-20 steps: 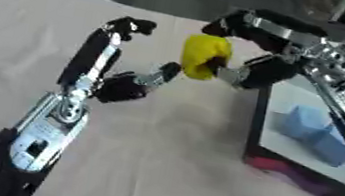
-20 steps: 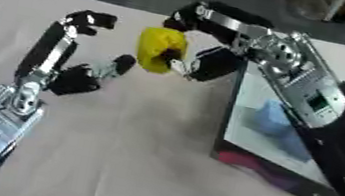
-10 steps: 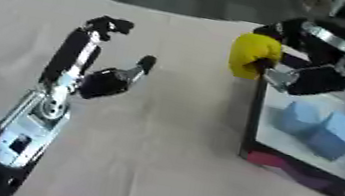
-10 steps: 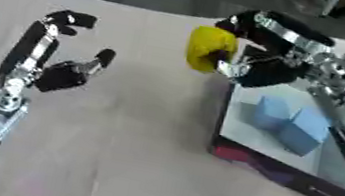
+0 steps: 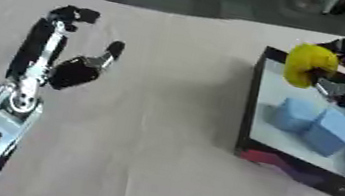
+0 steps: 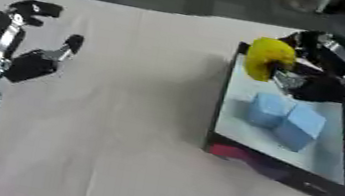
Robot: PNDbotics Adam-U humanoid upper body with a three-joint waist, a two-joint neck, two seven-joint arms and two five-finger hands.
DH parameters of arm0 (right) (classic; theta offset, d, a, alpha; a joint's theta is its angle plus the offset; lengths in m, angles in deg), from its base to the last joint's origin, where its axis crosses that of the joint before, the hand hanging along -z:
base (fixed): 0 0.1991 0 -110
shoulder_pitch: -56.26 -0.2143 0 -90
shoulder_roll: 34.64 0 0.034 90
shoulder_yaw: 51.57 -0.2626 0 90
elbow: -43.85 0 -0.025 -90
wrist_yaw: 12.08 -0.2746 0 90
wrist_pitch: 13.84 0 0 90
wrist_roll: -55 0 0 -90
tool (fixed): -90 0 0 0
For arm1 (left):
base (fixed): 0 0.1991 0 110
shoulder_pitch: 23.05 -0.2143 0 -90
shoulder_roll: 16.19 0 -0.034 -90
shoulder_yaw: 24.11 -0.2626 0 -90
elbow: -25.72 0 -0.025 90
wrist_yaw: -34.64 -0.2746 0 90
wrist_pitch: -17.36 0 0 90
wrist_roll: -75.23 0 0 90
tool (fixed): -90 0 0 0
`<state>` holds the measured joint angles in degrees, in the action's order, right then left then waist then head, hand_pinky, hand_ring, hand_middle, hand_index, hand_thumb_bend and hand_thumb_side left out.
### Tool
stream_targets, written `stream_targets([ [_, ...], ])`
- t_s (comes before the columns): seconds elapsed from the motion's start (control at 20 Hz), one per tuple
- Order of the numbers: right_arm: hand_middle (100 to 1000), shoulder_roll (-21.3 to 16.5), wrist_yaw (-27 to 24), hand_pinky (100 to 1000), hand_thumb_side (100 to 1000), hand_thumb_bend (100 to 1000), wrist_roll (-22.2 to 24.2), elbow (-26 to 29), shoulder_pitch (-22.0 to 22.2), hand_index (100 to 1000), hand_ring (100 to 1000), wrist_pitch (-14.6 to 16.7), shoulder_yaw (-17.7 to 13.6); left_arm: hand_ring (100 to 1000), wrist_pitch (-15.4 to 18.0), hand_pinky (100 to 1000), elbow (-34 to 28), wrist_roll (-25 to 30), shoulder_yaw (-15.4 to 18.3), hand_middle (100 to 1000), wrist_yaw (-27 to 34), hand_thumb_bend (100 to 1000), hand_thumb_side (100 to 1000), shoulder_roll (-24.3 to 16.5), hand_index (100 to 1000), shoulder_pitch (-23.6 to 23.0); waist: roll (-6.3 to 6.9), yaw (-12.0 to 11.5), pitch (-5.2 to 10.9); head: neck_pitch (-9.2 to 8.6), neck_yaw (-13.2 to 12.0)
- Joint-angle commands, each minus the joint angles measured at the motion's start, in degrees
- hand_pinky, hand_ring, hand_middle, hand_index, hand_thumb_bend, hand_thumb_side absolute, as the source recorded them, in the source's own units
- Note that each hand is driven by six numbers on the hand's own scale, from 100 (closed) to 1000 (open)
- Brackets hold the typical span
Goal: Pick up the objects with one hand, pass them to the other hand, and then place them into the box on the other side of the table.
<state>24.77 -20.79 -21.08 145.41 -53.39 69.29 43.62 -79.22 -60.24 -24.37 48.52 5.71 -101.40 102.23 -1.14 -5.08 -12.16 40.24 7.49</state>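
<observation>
- At the box's (image 6: 222, 129) far left corner, your right hand (image 6: 327, 71) held the yellow object (image 6: 265, 57), fingers and thumb curled round it.
- The yellow object hung above the box's rim and inner floor, clear of both as far as the views showed.
- Inside the box, two blue cubes (image 5: 313, 126) lay touching each other on the pale floor, near its middle and below the yellow object.
- The box sat on the right side of the table (image 5: 161, 133); it had dark walls and a pink patch on the near wall.
- On the left side, your left hand (image 5: 71, 62) was held above the cloth, well apart from the box.
- Your left hand held nothing: its fingers were extended, hooked only at the tips, and the thumb stood apart from them.
</observation>
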Motion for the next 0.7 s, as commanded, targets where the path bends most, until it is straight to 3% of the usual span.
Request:
stream_targets([
  [0.05, 536, -2.9, 2.0, 924, 100, 100, -1.4, -1.3, 0.8, 642, 938, 1.1, -2.2, 817, -0.2, 789, -1.6, -1.1, 1.3, 693, 0.7, 469, 620, -1.9, 804, 0.5, 0.80, 0.0, 1.21, -0.07, 0.5],
  [0.2, 571, -2.6, 3.8, 926, 104, 100, -2.8, -3.4, 1.9, 676, 950, 1.7, -2.9, 817, -0.5, 788, -1.7, -1.8, 1.8, 692, 1.3, 466, 624, -2.4, 803, 0.2, 0.95, 0.0, 1.12, -0.19, 1.1],
  [0.4, 694, -2.1, 5.3, 937, 174, 100, -3.7, -6.1, 2.3, 769, 996, 2.4, -3.3, 817, -0.6, 788, -1.8, -2.1, 2.0, 692, 1.7, 465, 623, -2.5, 801, 0.1, 1.18, 0.0, 1.03, -0.42, 1.7],
  [0.45, 772, -2.0, 5.7, 948, 218, 125, -3.9, -6.6, 2.4, 817, 1000, 2.7, -3.4, 817, -0.6, 788, -1.8, -2.2, 2.0, 692, 1.7, 466, 623, -2.5, 801, 0.1, 1.23, -0.1, 1.02, -0.44, 1.7],
  [0.55, 922, -2.0, 7.0, 971, 401, 257, -4.2, -7.2, 2.6, 922, 1000, 3.4, -3.6, 816, -0.6, 787, -1.8, -2.3, 2.0, 692, 1.7, 464, 625, -2.5, 801, 0.0, 1.27, -0.1, 1.02, -0.57, 1.7],
  [0.7, 1000, -1.9, 9.3, 994, 545, 318, -4.7, -8.0, 3.3, 991, 1000, 4.4, -4.0, 816, -0.6, 787, -1.8, -2.5, 2.2, 691, 1.7, 468, 625, -2.6, 801, -0.1, 1.29, 0.0, 0.99, -0.57, 1.4],
])
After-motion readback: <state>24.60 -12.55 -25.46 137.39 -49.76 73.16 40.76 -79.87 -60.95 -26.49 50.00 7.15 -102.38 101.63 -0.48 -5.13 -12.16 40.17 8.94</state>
